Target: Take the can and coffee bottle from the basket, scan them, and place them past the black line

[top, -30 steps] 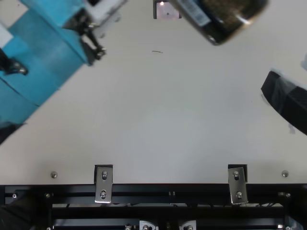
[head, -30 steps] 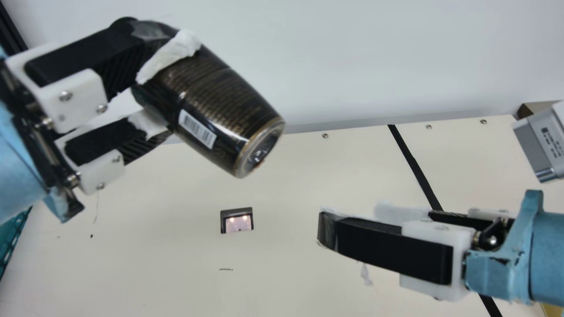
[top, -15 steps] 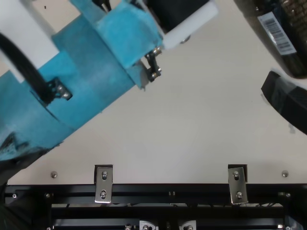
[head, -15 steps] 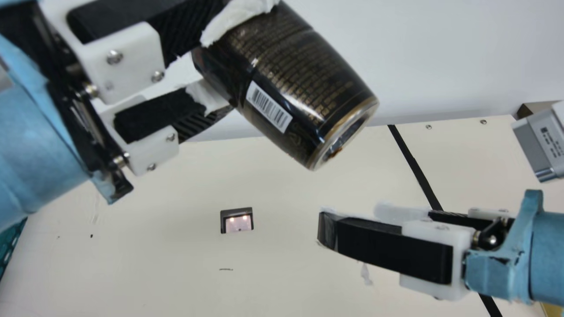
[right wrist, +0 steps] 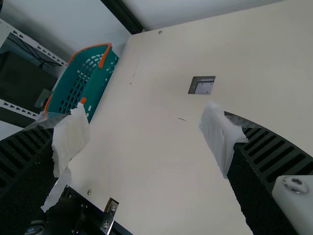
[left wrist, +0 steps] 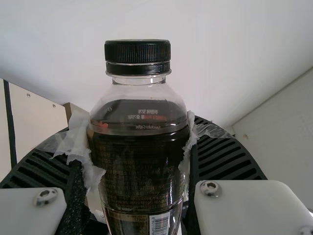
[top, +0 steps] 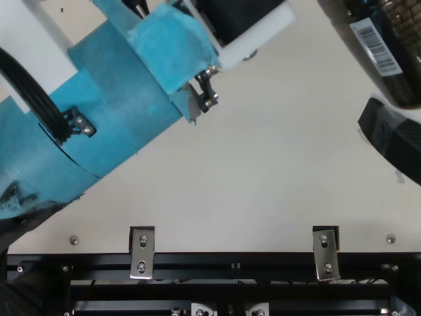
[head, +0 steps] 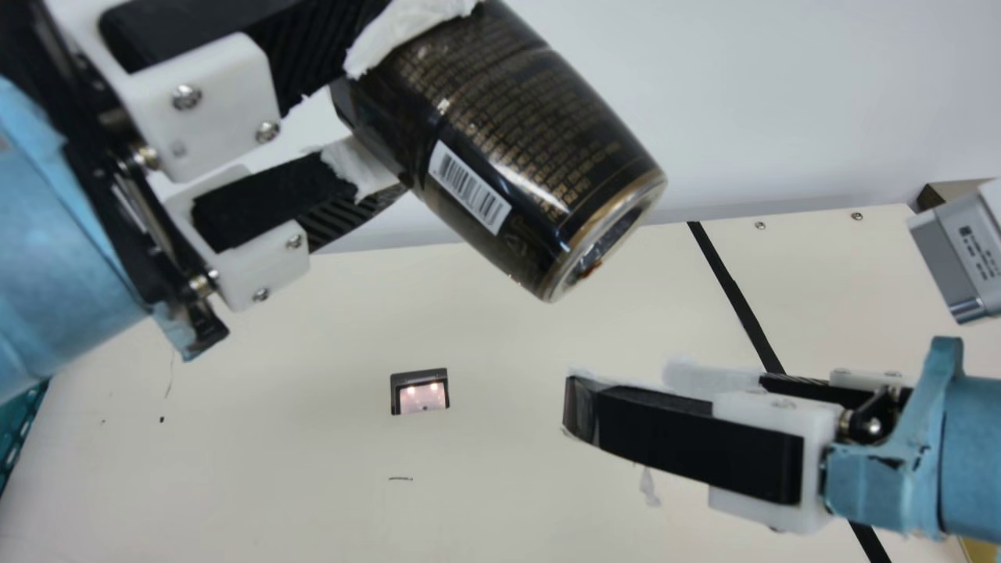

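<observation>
A dark coffee bottle (head: 516, 148) with a barcode label is held tilted high above the table in the main view, its base toward lower right. My left gripper (head: 383, 102) is shut around its upper part. In the left wrist view the bottle (left wrist: 139, 181) has its black cap up, pinched between the fingers of my left gripper (left wrist: 139, 142). Lower right in the main view, my right gripper (head: 629, 391) stands open. Bare table shows between the fingers of my right gripper (right wrist: 146, 134). The scanner window (head: 420, 395) glows in the table, below and left of the bottle.
A black line (head: 735, 293) crosses the table's right part. Beyond it, a grey-white device (head: 958, 258) hangs in at the right edge. The green basket (right wrist: 105, 73) with orange rim stands at the table's side. Metal brackets (top: 142, 253) line one table edge.
My left gripper has carried the bottle rightward over the table, then drifted slightly back left in the last half second. My right gripper has kept still.
</observation>
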Robot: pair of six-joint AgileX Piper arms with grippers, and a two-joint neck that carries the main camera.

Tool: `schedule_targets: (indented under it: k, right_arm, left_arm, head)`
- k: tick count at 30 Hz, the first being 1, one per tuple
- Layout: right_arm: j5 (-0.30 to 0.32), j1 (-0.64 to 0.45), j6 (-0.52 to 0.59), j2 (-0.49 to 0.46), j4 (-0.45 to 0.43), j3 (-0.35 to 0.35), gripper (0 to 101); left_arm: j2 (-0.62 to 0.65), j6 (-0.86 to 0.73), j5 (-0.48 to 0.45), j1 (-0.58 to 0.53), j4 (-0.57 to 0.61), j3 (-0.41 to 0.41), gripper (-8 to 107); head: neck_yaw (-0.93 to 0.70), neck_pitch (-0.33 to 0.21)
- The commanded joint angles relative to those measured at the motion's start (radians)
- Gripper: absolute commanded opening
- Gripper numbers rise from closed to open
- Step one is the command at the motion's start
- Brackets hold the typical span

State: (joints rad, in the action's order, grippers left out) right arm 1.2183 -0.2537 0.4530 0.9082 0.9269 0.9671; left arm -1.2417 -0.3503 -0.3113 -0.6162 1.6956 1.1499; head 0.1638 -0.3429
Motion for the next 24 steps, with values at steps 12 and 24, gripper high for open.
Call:
schedule_targets:
  k: [12,24]
  right_arm:
    - [0.000,0.000,0.000,0.000,0.000,0.000,101]
    - [0.000,0.000,0.000,0.000,0.000,0.000,101]
  left_arm:
    - [0.000,0.030,-0.062,-0.034,-0.021,0.023,10]
    - [0.000,0.028,-0.097,-0.050,-0.019,0.025,10]
  head:
    - [0.006,-0.009]
    - [0.006,-0.009]
